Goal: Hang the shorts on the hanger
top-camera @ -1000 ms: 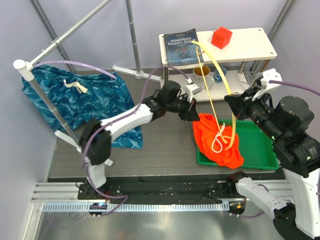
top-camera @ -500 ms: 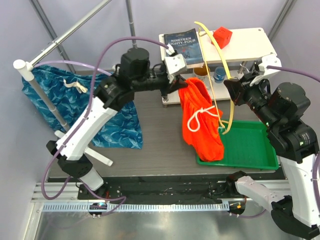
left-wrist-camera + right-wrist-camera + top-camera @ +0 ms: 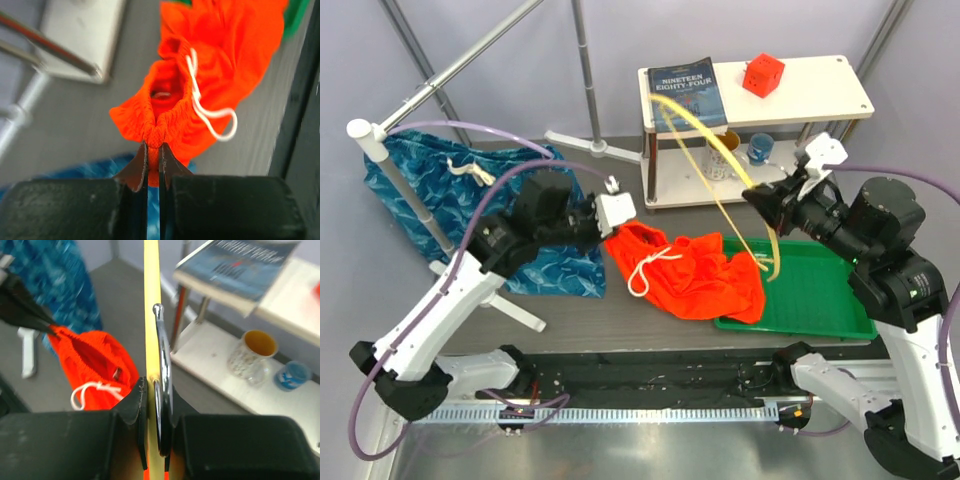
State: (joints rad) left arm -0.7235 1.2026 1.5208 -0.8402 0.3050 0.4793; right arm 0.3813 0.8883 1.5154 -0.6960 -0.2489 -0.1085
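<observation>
Left pincer point(image 3: 611, 222): low at the tray point(image 3: 820, 305) 1.0 s ago, high beside the shelf point(image 3: 820, 90) 0.5 s ago, now dropped and pulled toward 9 o'clock, waistband still clamped.
Shorts point(image 3: 690, 275): were heaped in the tray's 9 o'clock end, then hung lifted. Now drawn out across the bench point(image 3: 620, 320), with only the trailing end over the tray rim.
Hanger point(image 3: 151, 300): top has swung toward 10 o'clock and the bar leans more.
Right pincer point(image 3: 757, 195): shifted slightly toward 9 o'clock.
</observation>
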